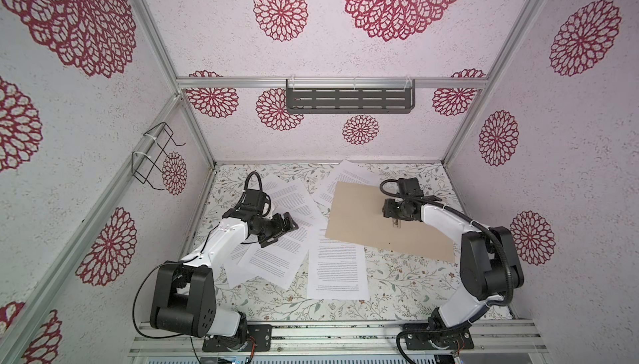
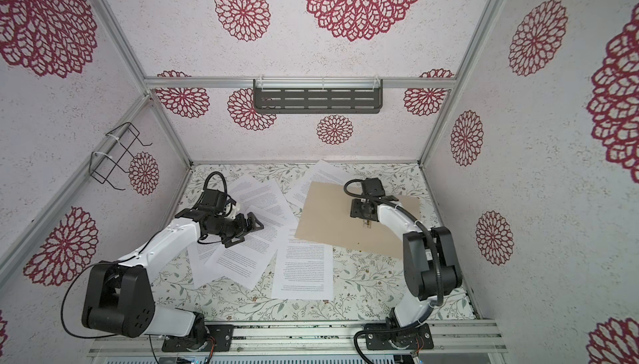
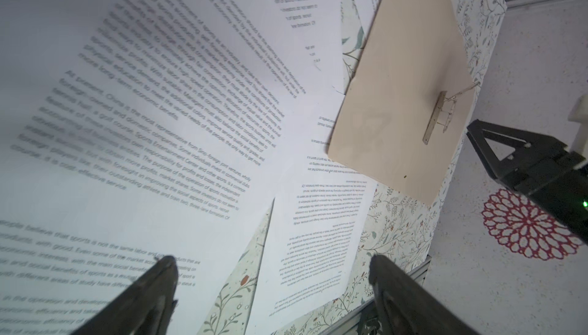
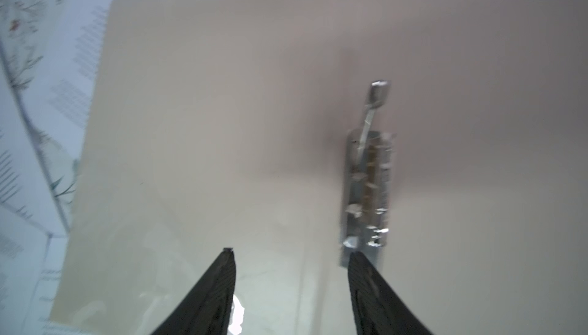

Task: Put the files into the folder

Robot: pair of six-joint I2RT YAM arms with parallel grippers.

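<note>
Several files, white sheets of printed text, lie scattered and overlapping on the floral table: one near the front middle (image 1: 338, 269), one at the back left (image 1: 294, 199), one under the left arm (image 1: 273, 262), one poking out behind the folder (image 1: 349, 172). The tan folder (image 1: 366, 220) (image 3: 397, 101) lies flat at the back right, its metal fastener (image 4: 369, 187) (image 1: 395, 224) showing. My right gripper (image 4: 288, 254) (image 1: 394, 211) hangs over the folder just beside the fastener, open, with nothing in it. My left gripper (image 3: 272, 258) (image 1: 284, 231) hovers wide open over the left sheets, holding nothing.
A black slotted shelf (image 1: 349, 99) hangs on the back wall and a wire rack (image 1: 154, 158) on the left wall. An aluminium rail (image 1: 328, 336) runs along the table's front edge, where both arm bases are bolted. Patterned walls close in three sides.
</note>
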